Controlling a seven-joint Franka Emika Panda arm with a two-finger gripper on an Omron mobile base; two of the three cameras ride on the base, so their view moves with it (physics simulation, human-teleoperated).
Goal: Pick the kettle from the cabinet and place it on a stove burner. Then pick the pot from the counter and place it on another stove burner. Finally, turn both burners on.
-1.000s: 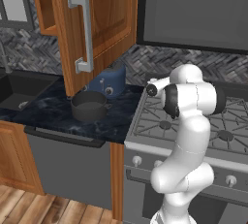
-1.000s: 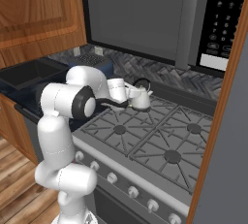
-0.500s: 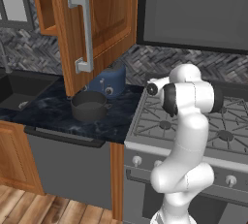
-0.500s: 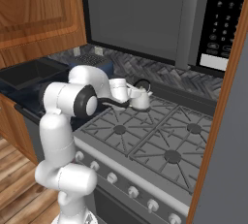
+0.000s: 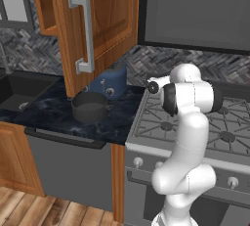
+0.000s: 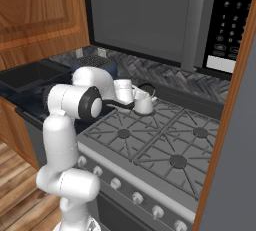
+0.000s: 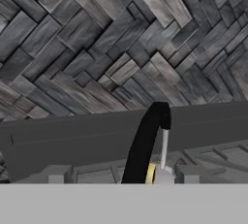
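We see the kettle (image 6: 143, 102) resting on a rear stove burner (image 6: 131, 109), gripper (image 6: 131, 95) at its handle, grip state unclear.

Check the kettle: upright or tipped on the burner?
Upright. The kettle stands on its base on the rear left grate of the stove, with its black handle arching over the top.

Glossy white robot arm (image 5: 188, 137) of rounded bulbous segments, dark grey joint rings, black round end cap, smooth casing with thin dashed seam lines
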